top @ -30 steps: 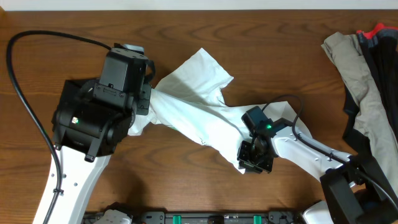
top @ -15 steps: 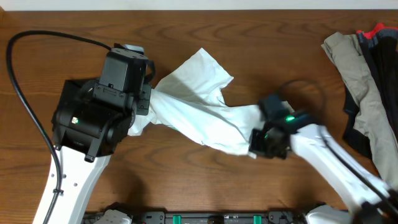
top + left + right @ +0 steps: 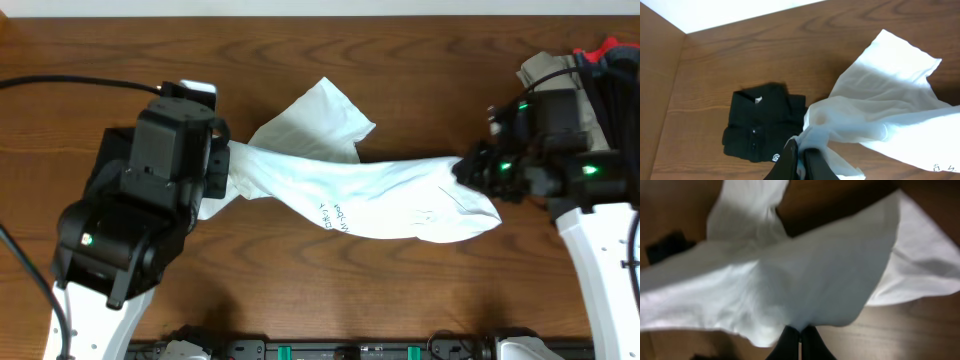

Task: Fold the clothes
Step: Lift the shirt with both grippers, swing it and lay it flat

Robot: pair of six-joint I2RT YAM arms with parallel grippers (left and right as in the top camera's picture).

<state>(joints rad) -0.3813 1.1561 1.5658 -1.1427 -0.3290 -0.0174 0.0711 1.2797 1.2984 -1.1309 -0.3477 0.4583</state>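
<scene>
The white T-shirt (image 3: 370,195) is stretched across the middle of the table, lifted between my two arms, with black lettering showing near its lower edge. My left gripper (image 3: 225,165) is shut on its left end; in the left wrist view the fingers (image 3: 801,157) pinch the white cloth (image 3: 890,95). My right gripper (image 3: 470,170) is shut on its right end; in the right wrist view the fingers (image 3: 801,340) clamp the cloth (image 3: 805,280). A folded black garment (image 3: 762,125) lies on the table under the left arm, seen best in the left wrist view.
A pile of khaki (image 3: 580,120), black (image 3: 615,110) and red (image 3: 605,50) garments lies at the table's far right, behind the right arm. A white wall edge (image 3: 320,6) runs along the back of the wooden table (image 3: 300,290).
My right gripper has pulled the shirt's right end far to the right and up, stretching the shirt out. The left arm has shifted slightly left and down, still holding its end.
</scene>
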